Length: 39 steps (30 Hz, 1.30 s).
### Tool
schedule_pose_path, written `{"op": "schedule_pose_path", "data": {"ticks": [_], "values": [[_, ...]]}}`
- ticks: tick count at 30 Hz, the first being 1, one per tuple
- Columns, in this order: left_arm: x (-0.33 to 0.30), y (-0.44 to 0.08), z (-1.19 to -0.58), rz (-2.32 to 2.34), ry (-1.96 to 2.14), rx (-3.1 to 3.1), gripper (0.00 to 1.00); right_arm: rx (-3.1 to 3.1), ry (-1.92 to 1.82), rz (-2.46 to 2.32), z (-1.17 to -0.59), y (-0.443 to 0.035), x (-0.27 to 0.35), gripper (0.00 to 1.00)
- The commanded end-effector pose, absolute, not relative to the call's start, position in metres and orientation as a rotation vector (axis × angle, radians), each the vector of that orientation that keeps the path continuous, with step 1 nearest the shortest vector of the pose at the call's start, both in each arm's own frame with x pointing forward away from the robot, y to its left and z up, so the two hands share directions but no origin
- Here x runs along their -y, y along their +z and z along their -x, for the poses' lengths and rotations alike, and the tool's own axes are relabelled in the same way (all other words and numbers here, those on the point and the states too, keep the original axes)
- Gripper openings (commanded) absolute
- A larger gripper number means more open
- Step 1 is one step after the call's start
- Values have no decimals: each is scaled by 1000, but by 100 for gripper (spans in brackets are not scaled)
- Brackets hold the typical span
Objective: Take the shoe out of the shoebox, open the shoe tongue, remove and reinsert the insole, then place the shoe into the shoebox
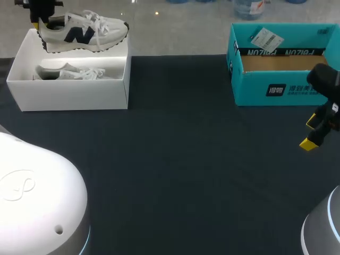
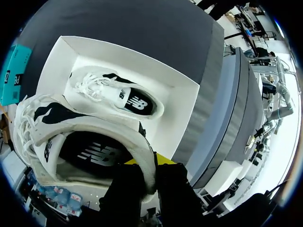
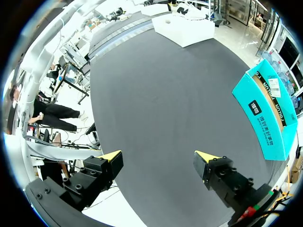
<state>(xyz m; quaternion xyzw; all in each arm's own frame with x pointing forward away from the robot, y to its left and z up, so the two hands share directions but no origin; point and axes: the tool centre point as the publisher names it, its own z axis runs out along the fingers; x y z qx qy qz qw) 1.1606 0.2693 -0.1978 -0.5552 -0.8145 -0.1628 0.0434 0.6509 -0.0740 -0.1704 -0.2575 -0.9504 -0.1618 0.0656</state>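
Note:
A white sneaker (image 1: 85, 33) with a dark side logo hangs above the white shoebox (image 1: 69, 90) at the far left. My left gripper (image 1: 38, 21) is shut on its heel. In the left wrist view the heel collar of the sneaker (image 2: 71, 137) sits pinched in the left gripper (image 2: 150, 165), dark insole showing inside. A second white sneaker (image 1: 74, 71) sits upright in the shoebox (image 2: 175, 118), also seen from the wrist (image 2: 113, 94). My right gripper (image 1: 311, 133) stands open and empty over the table's right side; in its own view the right gripper (image 3: 158, 158) holds nothing.
A teal cardboard box (image 1: 276, 64) stands open at the back right, just behind my right gripper, and shows in the right wrist view (image 3: 270, 109). The dark table top (image 1: 186, 159) stretches between the two boxes. Rounded white arm bases fill the near corners.

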Motion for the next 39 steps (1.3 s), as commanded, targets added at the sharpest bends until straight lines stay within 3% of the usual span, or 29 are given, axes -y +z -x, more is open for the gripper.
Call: {"op": "schedule_pose_path", "data": {"ticks": [1, 39], "values": [[-279, -200, -1174, 1699, -484, 2471, 0, 2865, -482, 777, -653, -171, 73, 100], [-294, -269, -1214, 1592, -482, 2446, 0, 2865, -482, 777, -653, -171, 73, 100]]}}
